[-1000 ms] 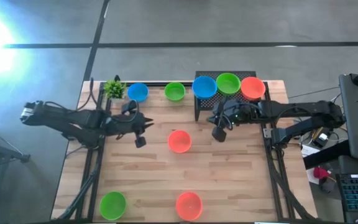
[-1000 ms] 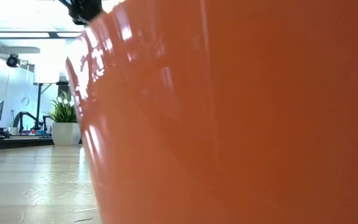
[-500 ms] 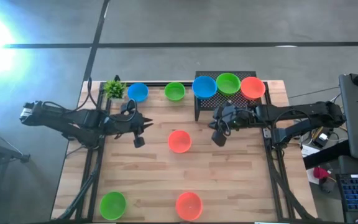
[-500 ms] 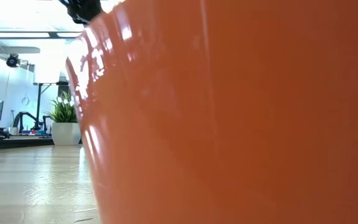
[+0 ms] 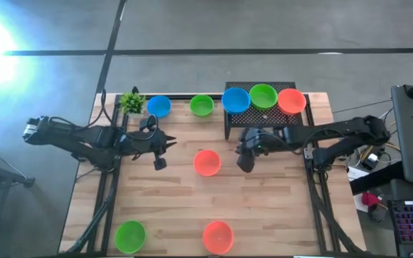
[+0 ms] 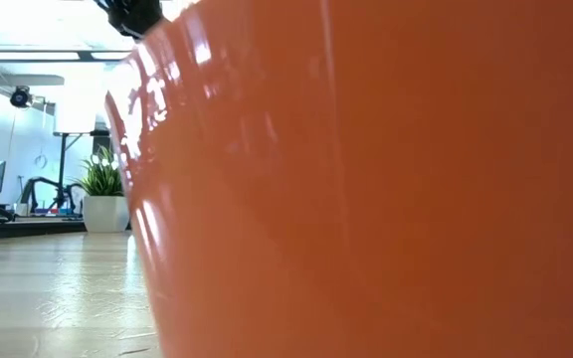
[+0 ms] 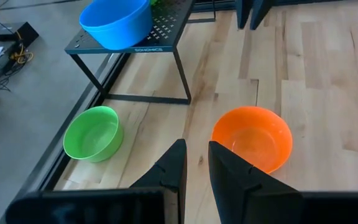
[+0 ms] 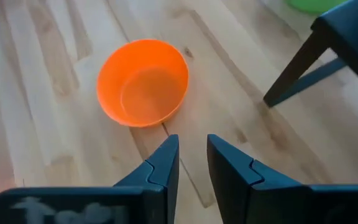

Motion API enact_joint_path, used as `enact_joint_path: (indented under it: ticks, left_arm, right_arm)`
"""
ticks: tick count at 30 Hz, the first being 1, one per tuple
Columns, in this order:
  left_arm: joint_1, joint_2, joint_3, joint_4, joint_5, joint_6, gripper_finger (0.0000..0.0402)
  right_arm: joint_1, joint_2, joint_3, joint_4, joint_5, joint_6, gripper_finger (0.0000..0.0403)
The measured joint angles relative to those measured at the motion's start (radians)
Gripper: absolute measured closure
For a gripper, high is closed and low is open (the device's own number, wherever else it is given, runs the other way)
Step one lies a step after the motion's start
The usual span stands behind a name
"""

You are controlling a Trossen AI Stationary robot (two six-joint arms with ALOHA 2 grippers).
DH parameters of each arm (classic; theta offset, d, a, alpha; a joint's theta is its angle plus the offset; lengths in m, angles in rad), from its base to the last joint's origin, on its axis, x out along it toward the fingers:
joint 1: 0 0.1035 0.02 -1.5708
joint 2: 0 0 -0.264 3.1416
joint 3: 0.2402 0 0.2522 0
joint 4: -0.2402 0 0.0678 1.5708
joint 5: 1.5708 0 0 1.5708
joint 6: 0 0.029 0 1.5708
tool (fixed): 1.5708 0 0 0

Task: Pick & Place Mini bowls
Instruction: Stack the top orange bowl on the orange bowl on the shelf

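Note:
In the high view, an orange-red mini bowl [image 5: 207, 163] sits upright on its base at the middle of the table. My right gripper [image 5: 244, 163] hovers just to its right, slightly open and empty; its wrist view shows the bowl [image 8: 143, 90] ahead of the fingers. My left gripper [image 5: 161, 162] waits slightly open to the bowl's left, with the bowl [image 7: 252, 138] ahead of it. A blue bowl [image 5: 235, 99], a green bowl [image 5: 262, 95] and an orange-red bowl [image 5: 291, 101] rest on a black rack [image 5: 229, 129]. Other bowls stand on the table: blue [image 5: 158, 106], green [image 5: 201, 105], green [image 5: 130, 236] and orange-red [image 5: 218, 236].
A small leafy plant [image 5: 131, 102] stands at the far left corner. The rack's legs [image 8: 303, 62] stand close to my right gripper. The near orange-red bowl's wall [image 6: 366, 199] fills the low view. Bare wood lies between the middle bowl and the near bowls.
My right gripper has come down beside the rack and opened slightly, nearing the middle orange-red bowl. No bowl has moved.

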Motion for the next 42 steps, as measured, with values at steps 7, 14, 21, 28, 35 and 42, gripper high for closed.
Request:
enact_joint_path:
  ticks: [7, 14, 21, 28, 35, 42]
  left_arm:
    - [0.0, 0.0, 0.0, -0.001, 0.0, 0.045, 0.0342]
    - [0.0, 0.0, 0.0, -0.011, -0.001, 0.074, 0.0342]
    - [0.0, 0.0, 0.0, -0.025, -0.001, 0.107, 0.0342]
    - [0.0, 0.0, 0.0, -0.025, -0.001, 0.148, 0.0342]
    - [0.0, 0.0, 0.0, -0.022, -0.001, 0.171, 0.0342]
    - [0.0, 0.0, 0.0, -0.021, 0.0, 0.171, 0.0342]
  right_arm:
    - [-0.003, 0.153, 0.093, 0.005, 0.001, 0.2, 0.0323]
    - [-0.003, 0.332, 0.234, -0.005, -0.031, 0.228, 0.0318]
    - [-0.003, 0.467, 0.358, -0.071, -0.047, 0.227, 0.0327]
    - [-0.006, 0.534, 0.401, -0.092, -0.045, 0.227, 0.0329]
    - [-0.018, 0.538, 0.376, -0.096, 0.003, 0.267, 0.0327]
    - [-0.016, 0.545, 0.363, -0.098, 0.036, 0.286, 0.0335]
